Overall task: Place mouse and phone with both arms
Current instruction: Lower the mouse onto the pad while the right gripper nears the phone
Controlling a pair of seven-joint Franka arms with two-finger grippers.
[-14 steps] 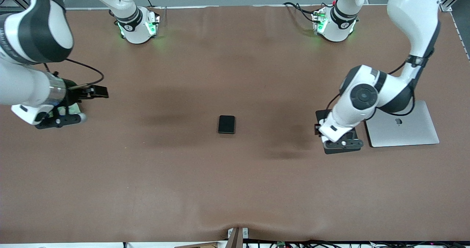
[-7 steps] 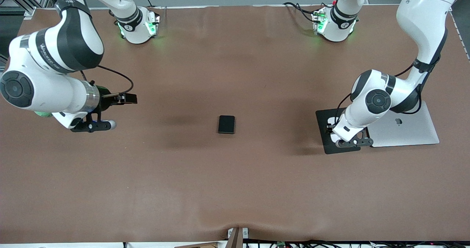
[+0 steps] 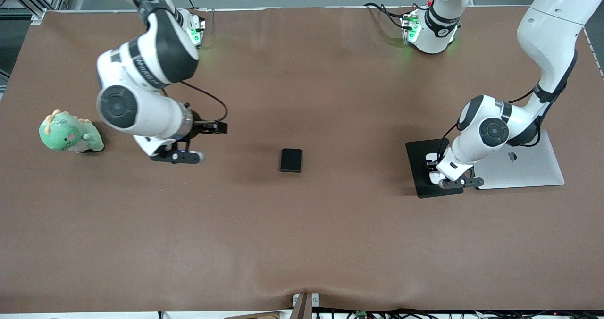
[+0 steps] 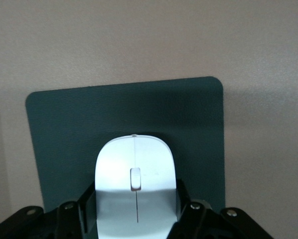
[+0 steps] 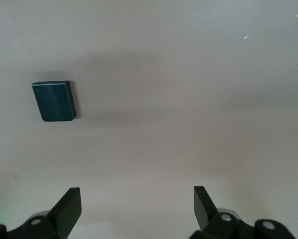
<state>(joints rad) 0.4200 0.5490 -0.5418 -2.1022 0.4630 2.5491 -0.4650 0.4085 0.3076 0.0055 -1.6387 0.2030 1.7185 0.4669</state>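
My counter [image 3: 302, 243] is plain brown. The phone [image 3: 290, 160] is solid black, the mouse [image 4: 135, 184] glossy white (thin grey line down its middle) on a black pad [image 3: 417, 168]. At nine o'clock: a green plush dinosaur [image 3: 70, 134].

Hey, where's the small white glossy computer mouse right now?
The white glossy mouse is clamped in the left gripper over the flat black mouse pad, beside the closed silver laptop, at the left arm's end of the table.

The silver laptop [image 3: 519, 161] carries a small dark apple-shaped logo on its closed lid. The right arm [image 3: 141, 73] has light lettering along a dark band, too small to read. No other markings are legible.
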